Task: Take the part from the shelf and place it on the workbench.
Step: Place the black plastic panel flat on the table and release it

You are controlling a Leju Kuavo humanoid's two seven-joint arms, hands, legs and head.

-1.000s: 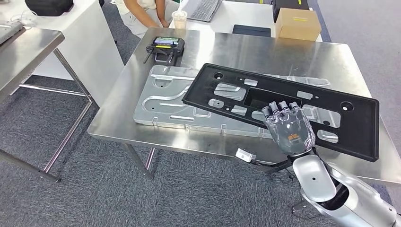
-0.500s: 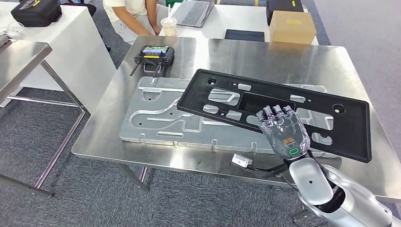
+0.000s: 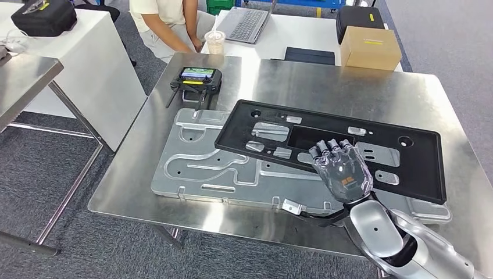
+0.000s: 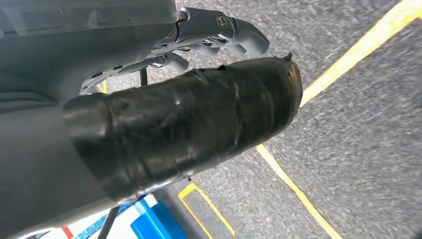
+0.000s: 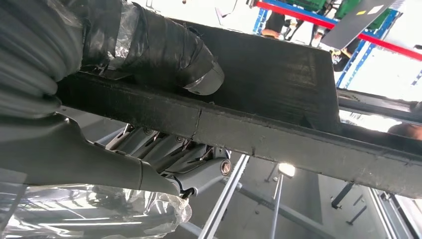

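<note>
1. Bright, even overhead light in the head view; the steel workbench (image 3: 349, 75) throws a soft white sheen across its far half.
2. Sharp focus there: the cut-outs of the black part (image 3: 407, 168) read cleanly, and it drops only a faint shadow on the metal plate (image 3: 197, 168) beneath.
3. The left wrist view is dimmer; the left hand (image 4: 164, 119) is a dark, soft-focus mass up close, while the carpet behind it is grainy but clear.
4. The right wrist view is strongly backlit: blown-out white at the far side, the part's edge near-black, and a bright glare spot beyond the right hand (image 5: 164, 159).
</note>
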